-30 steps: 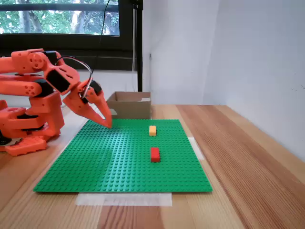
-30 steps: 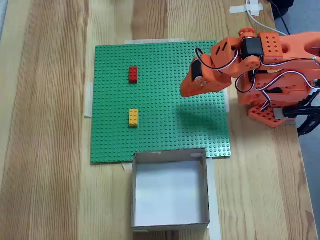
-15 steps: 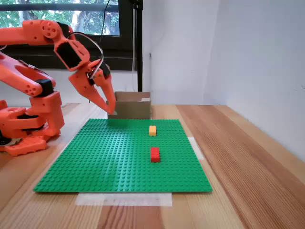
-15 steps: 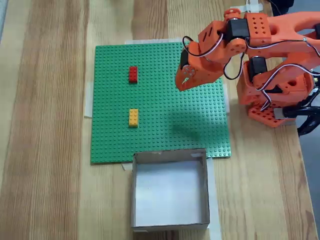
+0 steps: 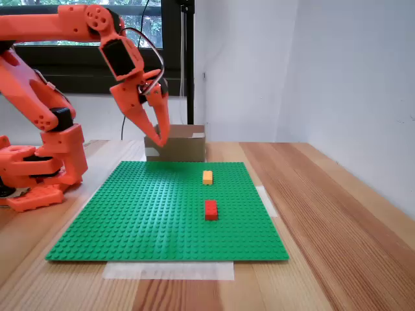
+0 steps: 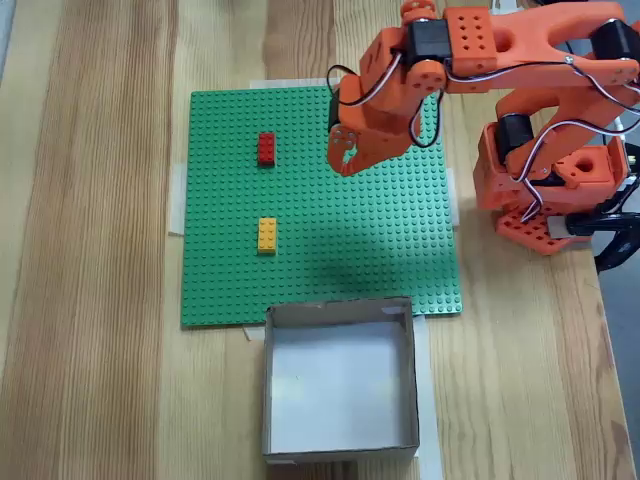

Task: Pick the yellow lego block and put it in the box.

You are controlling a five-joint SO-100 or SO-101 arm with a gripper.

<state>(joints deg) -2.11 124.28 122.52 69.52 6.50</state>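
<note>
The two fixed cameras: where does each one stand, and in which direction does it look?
A fixed view: raised above the table's edge, looking down at a slant across the green baseplate toward the box and window; arm at left, pincer raised.
Another fixed view: overhead, looking straight down; arm at right, pincer above the plate.
Both fixed views share the yellow lego block, red brick, and box.

— Where does the lower camera stand?
— Raised above the table, near the front edge of the green baseplate (image 5: pixel 170 207), facing the window; the arm (image 5: pixel 35 99) is on its left.
— And the other?
— High above, looking straight down, arm on its right, baseplate (image 6: pixel 330 260) in the middle.
— What do they share?
— Both fixed views take in the baseplate, the box (image 5: pixel 176 143) (image 6: pixel 340 378) and the arm.
</note>
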